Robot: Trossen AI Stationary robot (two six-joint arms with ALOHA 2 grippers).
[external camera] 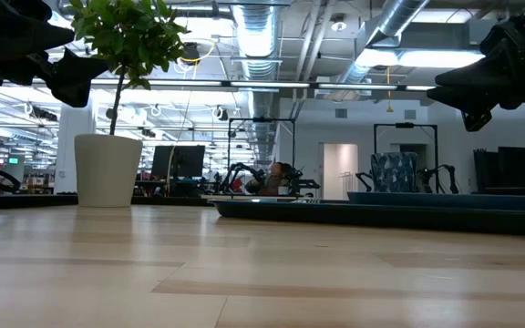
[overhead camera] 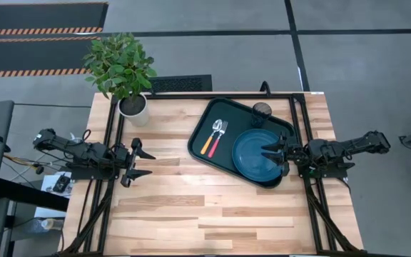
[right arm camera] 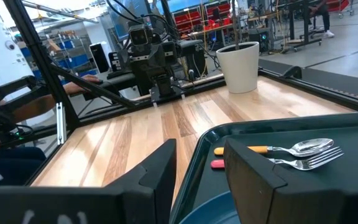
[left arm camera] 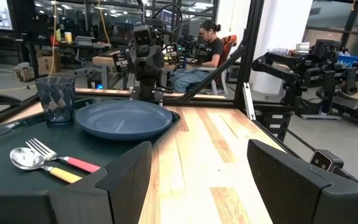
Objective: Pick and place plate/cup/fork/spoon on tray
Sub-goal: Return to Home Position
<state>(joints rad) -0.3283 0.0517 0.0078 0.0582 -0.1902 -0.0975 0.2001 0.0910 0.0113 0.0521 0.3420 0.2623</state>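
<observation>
Wooden tabletop (overhead camera: 191, 207): plate (overhead camera: 257, 155), cup (overhead camera: 262, 110), fork (overhead camera: 218, 132) and spoon (overhead camera: 212, 135) all sit on the tray (overhead camera: 204, 123); nothing seems left. Both tools, left (overhead camera: 138, 162) and right (overhead camera: 273, 155), hang released, empty.

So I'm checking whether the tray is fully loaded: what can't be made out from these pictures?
- Low view: the plate shows only as an edge line; fork and spoon can't be picked out on the tray at table height.
- Right wrist view: the right gripper covers most of the plate; the cup is out of frame.
- High view: the cup is too small to see inside.
</observation>
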